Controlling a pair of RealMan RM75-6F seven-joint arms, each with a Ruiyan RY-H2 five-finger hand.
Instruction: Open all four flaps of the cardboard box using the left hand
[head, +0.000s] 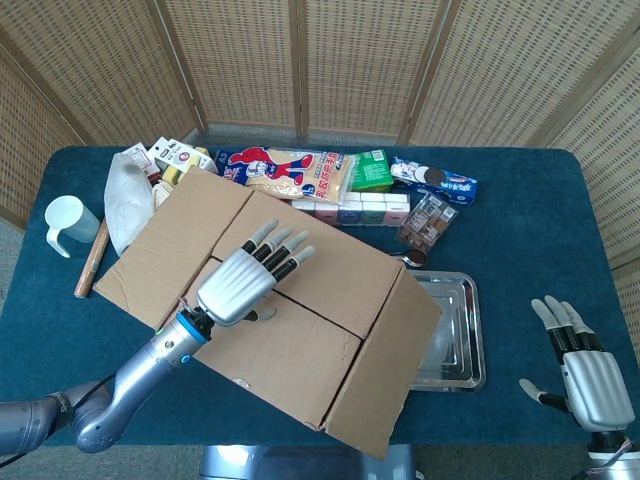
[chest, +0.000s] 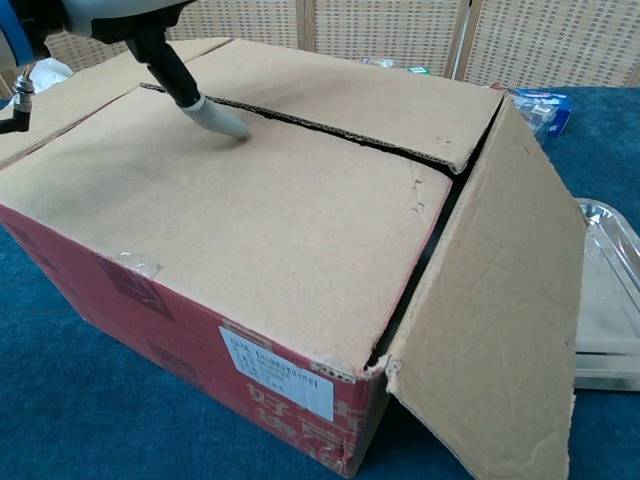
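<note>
box (head: 300, 300) | right flap (head: 385, 370) and left flap (head: 170, 245) folded out, two flaps closed | left hand (head: 245, 280) above seam, fingers spread, empty | right hand (head: 580, 375) idle, fingers spread

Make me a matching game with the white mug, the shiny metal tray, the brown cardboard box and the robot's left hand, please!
Things:
1. white plastic mug
2. silver metal tray
3. brown cardboard box
4. left hand

Places or states:
A. over the box top, fingers apart
B. beside the box's hanging flap
C. one side flap hangs open
D. at the table's left edge

Pairs: 1-D, 2-B, 3-C, 4-A
</note>
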